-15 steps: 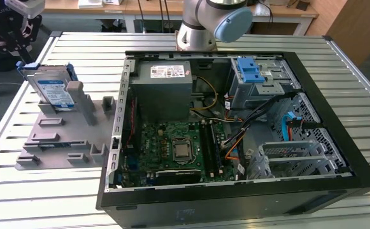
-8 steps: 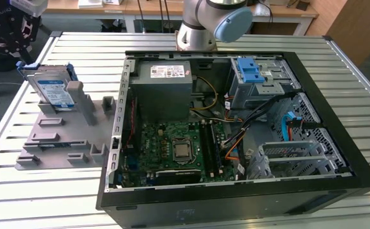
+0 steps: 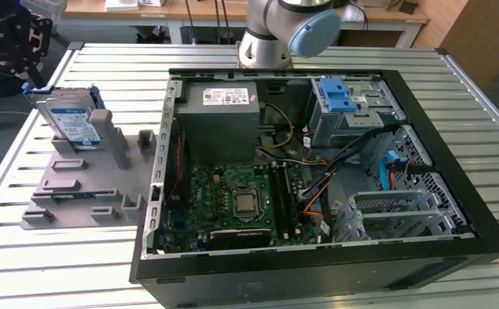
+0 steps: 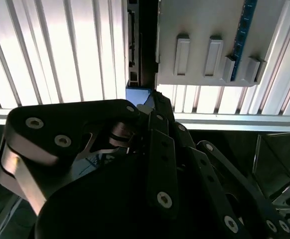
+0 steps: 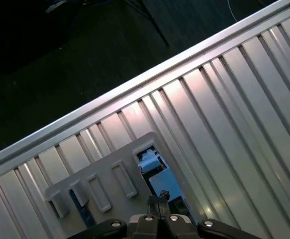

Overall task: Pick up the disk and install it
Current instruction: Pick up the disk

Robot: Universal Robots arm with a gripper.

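The disk [image 3: 67, 122] stands on edge in a slot at the far end of the grey holder [image 3: 77, 187], at the exterior view's left. It is silver with a white-and-blue label and a blue carrier frame. In the first wrist view the disk [image 5: 157, 177] appears from above, its blue and white top poking out of the holder [image 5: 100, 184]. My gripper [image 5: 160, 198] hangs just above its top edge, shut, with nothing between the fingers. In the second wrist view the gripper [image 4: 155, 102] points down at a blue edge of the disk [image 4: 137, 94].
An open black computer case [image 3: 455, 212] lies on the slatted metal table [image 3: 77, 270], right of the holder. Inside are a metal drive bay with a blue latch [image 3: 339, 96], a grey power supply [image 3: 223, 122], the motherboard [image 3: 241, 199] and loose cables. The arm's base [image 3: 275, 32] rises behind the case.
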